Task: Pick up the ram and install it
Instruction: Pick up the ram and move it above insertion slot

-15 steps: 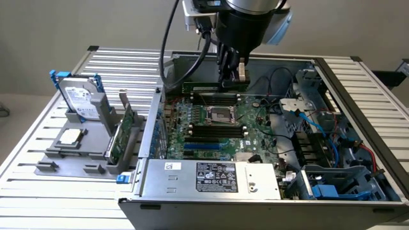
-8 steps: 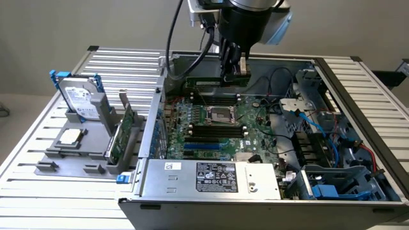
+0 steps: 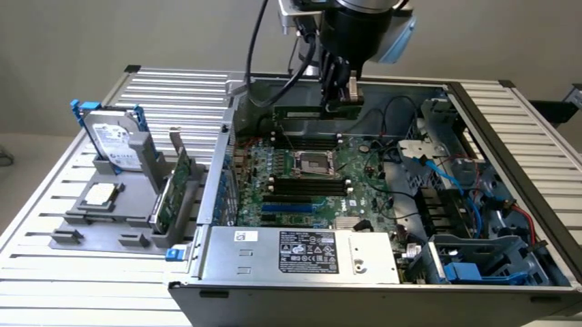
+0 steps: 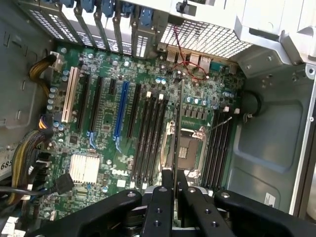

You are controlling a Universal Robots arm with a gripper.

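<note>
1. Here's the table (image 3: 54, 272): pale metal, ribbed with long parallel slats from end to end.
2. Sitting squarely on it, the big computer case (image 3: 364, 306), lying on its side with the open side up, taking most of the exterior view's right.
3. Just beside the case, on the exterior view's left, a flat grey tray (image 3: 91, 237) rests on the slats.
4. Bare slats show in front of the tray and behind it, and along the far edge past the case.

Plain grey wall (image 3: 136, 27) behind far edge of slatted metal table (image 3: 173, 88). Pale floor (image 3: 18, 153) past table edge on the exterior view's left. Lighting even, diffuse.
</note>
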